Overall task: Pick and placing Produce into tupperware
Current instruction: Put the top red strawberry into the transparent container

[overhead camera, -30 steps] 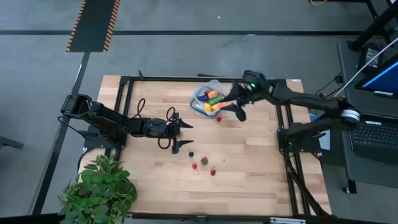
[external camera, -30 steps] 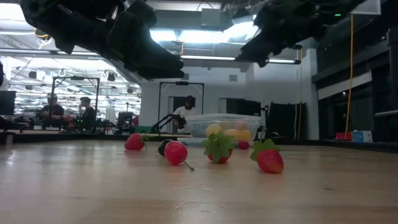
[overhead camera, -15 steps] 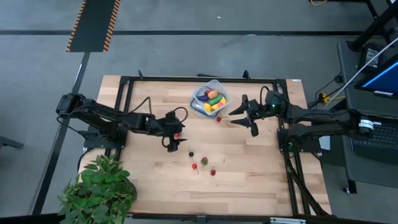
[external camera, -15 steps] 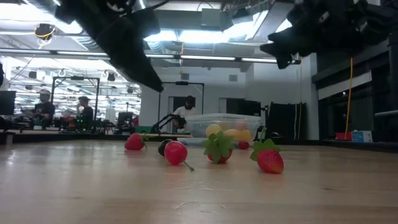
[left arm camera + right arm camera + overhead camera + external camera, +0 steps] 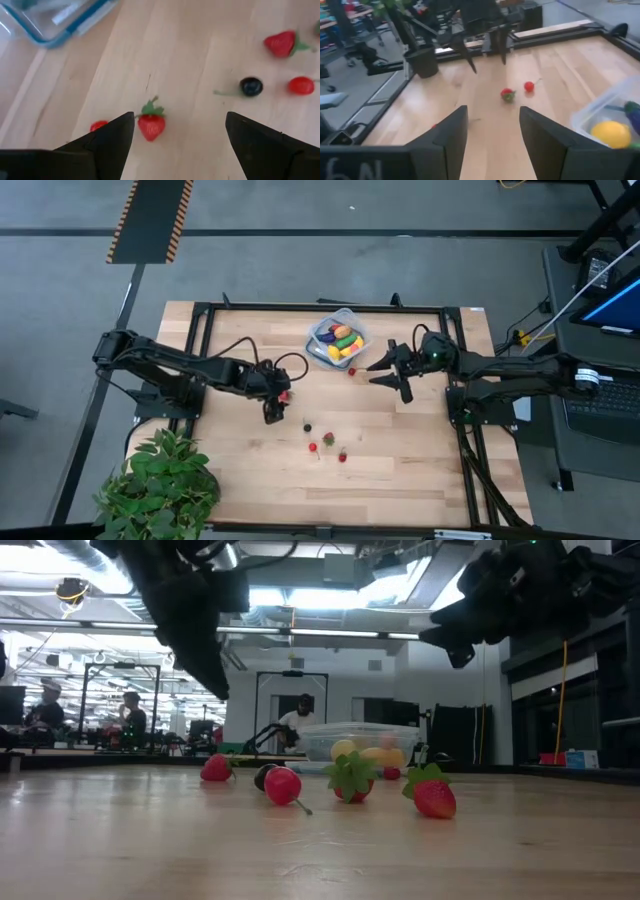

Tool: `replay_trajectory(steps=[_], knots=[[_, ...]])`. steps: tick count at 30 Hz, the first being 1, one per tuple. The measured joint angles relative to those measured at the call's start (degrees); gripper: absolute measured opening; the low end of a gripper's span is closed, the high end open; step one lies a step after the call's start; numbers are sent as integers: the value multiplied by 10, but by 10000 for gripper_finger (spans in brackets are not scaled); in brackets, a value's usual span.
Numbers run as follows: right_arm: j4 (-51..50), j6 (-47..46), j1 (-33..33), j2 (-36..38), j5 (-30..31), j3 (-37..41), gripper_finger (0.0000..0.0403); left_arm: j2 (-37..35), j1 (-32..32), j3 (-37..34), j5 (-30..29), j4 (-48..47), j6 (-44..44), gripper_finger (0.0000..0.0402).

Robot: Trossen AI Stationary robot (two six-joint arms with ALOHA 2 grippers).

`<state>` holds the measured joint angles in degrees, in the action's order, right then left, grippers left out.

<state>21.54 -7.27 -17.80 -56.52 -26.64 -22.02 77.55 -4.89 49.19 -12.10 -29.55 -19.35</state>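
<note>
Bench [image 5: 420,470], pale wood, dark frame around it.

My left gripper [image 5: 276,404] hangs over the middle of the bench, jaws spread wide and holding nothing. The left wrist view looks straight down between the two fingers [image 5: 107,145]: a small strawberry [image 5: 151,125] lies on the wood between them, not touched. Another small red piece [image 5: 99,125] sits just beside it, partly behind one finger.

My right gripper [image 5: 390,367] hovers near the tupperware [image 5: 345,319], to its right side and clear of it. Jaws parted, nothing between them; the right wrist view shows bare wood through the gap.

The tupperware stands at the far middle of the bench. Inside it: yellow, green, orange and purple produce [image 5: 340,340], packed close. A lemon [image 5: 612,134] shows through its wall in the right wrist view.

Loose produce on the bench: one red berry [image 5: 352,371] just beside the tupperware; a dark berry [image 5: 307,426]; a red cluster nearer the front edge, a cherry [image 5: 313,447], a strawberry [image 5: 328,439] and another strawberry [image 5: 343,456].

A leafy potted plant [image 5: 160,485] stands at the front left corner. People [image 5: 130,715] sit in the room beyond, seen in the low view.
</note>
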Motion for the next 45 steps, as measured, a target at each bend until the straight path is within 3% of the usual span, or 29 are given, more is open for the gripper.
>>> replay_trajectory(steps=[16, 45], knots=[[-1, 31, 0, -1, 17, 0, 181, 119, 22, 0, 28, -2, 2, 306], [-43, 30, 0, -1, 16, 0, 181, 187, 66, 0, 31, 50, 6, 305]])
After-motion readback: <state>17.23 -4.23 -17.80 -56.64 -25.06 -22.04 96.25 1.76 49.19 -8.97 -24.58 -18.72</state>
